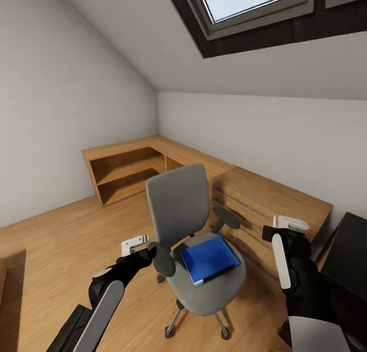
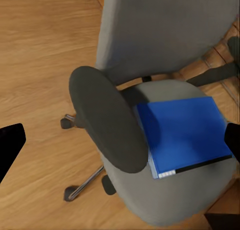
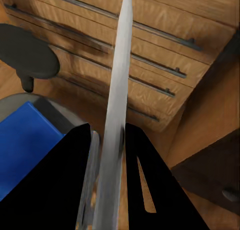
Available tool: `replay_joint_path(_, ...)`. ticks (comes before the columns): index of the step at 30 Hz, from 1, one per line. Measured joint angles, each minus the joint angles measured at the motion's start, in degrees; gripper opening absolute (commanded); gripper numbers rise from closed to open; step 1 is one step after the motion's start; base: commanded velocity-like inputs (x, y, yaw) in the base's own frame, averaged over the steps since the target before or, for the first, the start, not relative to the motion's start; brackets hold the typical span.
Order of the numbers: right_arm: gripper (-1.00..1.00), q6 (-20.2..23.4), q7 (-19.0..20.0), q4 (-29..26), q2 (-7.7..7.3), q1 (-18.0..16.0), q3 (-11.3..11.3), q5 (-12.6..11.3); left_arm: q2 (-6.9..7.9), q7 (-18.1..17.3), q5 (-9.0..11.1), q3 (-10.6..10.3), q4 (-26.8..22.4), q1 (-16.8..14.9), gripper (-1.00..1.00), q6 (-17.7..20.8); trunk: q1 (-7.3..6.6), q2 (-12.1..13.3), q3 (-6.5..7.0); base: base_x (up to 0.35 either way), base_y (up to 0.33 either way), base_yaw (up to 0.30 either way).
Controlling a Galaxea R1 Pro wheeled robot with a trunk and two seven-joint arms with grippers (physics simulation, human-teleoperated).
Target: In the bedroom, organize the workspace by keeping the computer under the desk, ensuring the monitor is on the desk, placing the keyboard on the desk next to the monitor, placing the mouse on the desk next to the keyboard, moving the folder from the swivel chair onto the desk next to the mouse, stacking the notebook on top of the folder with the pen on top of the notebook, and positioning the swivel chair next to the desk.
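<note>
The room was an attic bedroom with a sloped ceiling and a skylight, and a low light wood cabinet (image 1: pixel 265 199) with bar handles ran along the far wall. At the right edge of the head view a dark corner (image 1: pixel 351 250) showed, probably part of the black worktop, though too little was visible to be sure. In the middle of the wooden floor stood the swivel chair (image 1: pixel 178 199), with its tall grey back toward the wall and its seat facing the robot. The blue folder (image 1: pixel 210 259) lay flat on the seat, between the two black armrests, with its dark edge and small white label toward the front. The step in hand seemed to be the folder one: taking it from the chair to bring it to the worktop. The left hand (image 1: pixel 136 243) hovered just beside the chair's near armrest, and its fingers were spread wide with nothing between them (the left wrist view showed only their dark tips at the far edges). The right hand (image 1: pixel 290 223) was raised at the other side of the chair, above the cabinet, and it gripped a thin pale flat thing (image 3: pixel 116 115) seen edge-on; I judged it was possibly the notebook, but this I could not confirm. The next move would call for the left hand to pass over the armrest, come down on the near edge of the folder and pinch it, because a flat thing on soft upholstery gives little to grip.
</note>
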Motion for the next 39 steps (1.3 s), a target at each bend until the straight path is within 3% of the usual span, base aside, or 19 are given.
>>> replay_joint_path(16, -1.0, -2.43, 0.06, 0.29, -0.24, 0.0, -1.49, 0.02, 0.12, -0.04, -0.01, -0.34, 0.19, 0.0, 1.0, -0.04, 0.0, 0.0, 0.5, 0.005, -0.005, -0.274)
replay_joint_path(29, -1.0, -2.54, 0.2, 1.85, -0.43, -0.01, -2.58, 0.09, 0.14, -0.09, 0.05, -0.92, 0.34, 0.01, 1.0, -0.11, -0.02, 0.0, 0.73, 0.191, -0.207, -0.192)
replay_joint_path(37, -1.0, -3.91, 0.26, 5.32, -2.5, -0.01, -2.66, 0.0, 0.14, -0.09, 0.11, -1.26, 0.35, 0.02, 1.0, -0.09, 0.0, 0.0, 0.73, 0.092, -0.11, -0.005)
replay_joint_path(38, -1.0, -4.21, 0.49, 7.56, -3.96, -0.02, -2.77, -0.54, 0.14, -0.09, 0.13, -1.28, 0.38, 0.02, 1.0, -0.09, 0.0, 0.0, 0.73, 0.013, -0.015, -0.001)
replay_joint_path(39, -1.0, -4.29, 0.63, 8.29, -4.37, -0.02, -2.78, -1.01, 0.14, -0.09, 0.13, -1.29, 0.39, 0.02, 1.0, -0.09, 0.0, 0.0, 0.73, 0.008, -0.01, 0.0)
